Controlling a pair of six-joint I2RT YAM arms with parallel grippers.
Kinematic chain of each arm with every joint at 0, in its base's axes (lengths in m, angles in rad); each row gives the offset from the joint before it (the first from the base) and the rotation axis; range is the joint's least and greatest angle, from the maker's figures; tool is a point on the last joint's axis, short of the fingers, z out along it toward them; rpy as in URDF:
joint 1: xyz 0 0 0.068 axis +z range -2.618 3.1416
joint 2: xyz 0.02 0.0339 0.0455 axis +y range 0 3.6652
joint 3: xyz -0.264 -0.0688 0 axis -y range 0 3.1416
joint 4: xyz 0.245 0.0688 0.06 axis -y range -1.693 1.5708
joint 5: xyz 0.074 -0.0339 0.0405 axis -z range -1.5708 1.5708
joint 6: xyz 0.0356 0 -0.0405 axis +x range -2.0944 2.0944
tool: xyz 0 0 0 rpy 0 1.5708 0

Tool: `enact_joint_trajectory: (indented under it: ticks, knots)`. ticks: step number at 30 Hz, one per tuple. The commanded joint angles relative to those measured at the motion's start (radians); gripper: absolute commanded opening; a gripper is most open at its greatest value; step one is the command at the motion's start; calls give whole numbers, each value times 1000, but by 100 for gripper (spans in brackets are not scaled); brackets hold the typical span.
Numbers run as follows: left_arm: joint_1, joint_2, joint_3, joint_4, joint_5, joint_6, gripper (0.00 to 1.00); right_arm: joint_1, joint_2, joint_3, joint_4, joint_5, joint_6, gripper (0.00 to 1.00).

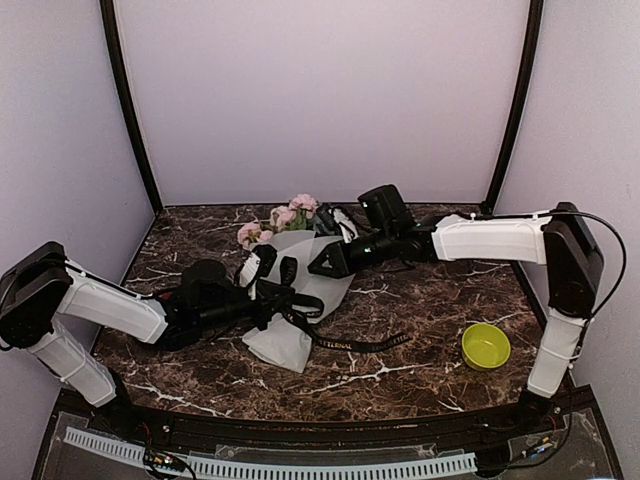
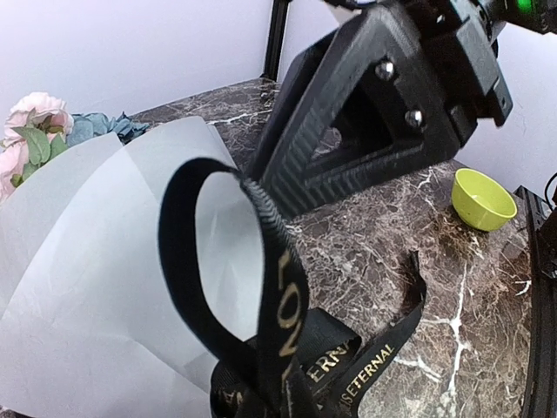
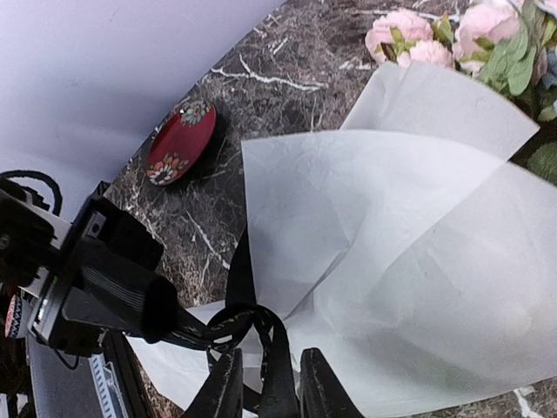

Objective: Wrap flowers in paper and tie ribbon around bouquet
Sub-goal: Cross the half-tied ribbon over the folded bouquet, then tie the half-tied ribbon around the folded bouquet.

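Note:
The bouquet lies mid-table: pink flowers (image 1: 290, 213) (image 2: 35, 122) (image 3: 435, 35) at the far end, frosted white paper (image 1: 285, 340) (image 2: 87, 261) (image 3: 392, 244) folded over the stems. The black ribbon (image 1: 350, 343) (image 2: 278, 287) (image 3: 283, 348) with gold lettering is knotted at the narrow part, and one loop stands upright. My left gripper (image 1: 265, 302) (image 3: 161, 313) is shut on a ribbon strand beside the knot; its fingertips are below the edge of the left wrist view. My right gripper (image 1: 325, 265) (image 3: 271, 387) stands a little open, with a ribbon strand loose beyond its fingers (image 2: 348, 139).
A lime-green bowl (image 1: 486, 345) (image 2: 483, 198) sits at the right front of the marble table (image 1: 420, 300). A red patterned oval dish (image 3: 181, 141) lies left of the bouquet. A ribbon tail trails right towards the bowl. Pale walls enclose the table.

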Motion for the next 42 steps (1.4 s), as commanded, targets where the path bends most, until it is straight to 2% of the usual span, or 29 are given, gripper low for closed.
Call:
enact_joint_trajectory:
  ticks: [1, 6, 11, 20, 24, 31, 36, 38, 42]
  knots:
    - [6, -18, -15, 44, 14, -12, 0, 18, 36, -18, -24, -44, -12, 25]
    - [7, -25, -17, 40, 7, -7, 0, 46, 54, -9, -33, -65, -40, 27]
    - [8, -26, -20, 38, 5, -7, 0, 58, 79, -1, -73, -56, -62, 32]
    - [8, -28, -27, 45, 6, -7, 0, 63, 68, -26, -95, -44, -74, 34]
    - [8, -28, -27, 47, 9, -7, 0, 64, 73, -28, -100, -26, -76, 42]
    - [8, -29, -28, 45, 13, -7, 0, 65, 91, -7, -130, 17, -80, 43]
    - [9, -32, -30, 45, 14, -6, 0, 67, 96, 0, -144, 24, -82, 48]
    - [9, -32, -32, 46, 15, -6, 0, 67, 92, 2, -147, 21, -87, 45]
    - [9, -29, -32, 47, 12, -7, 0, 68, 86, 3, -137, -24, -87, 26]
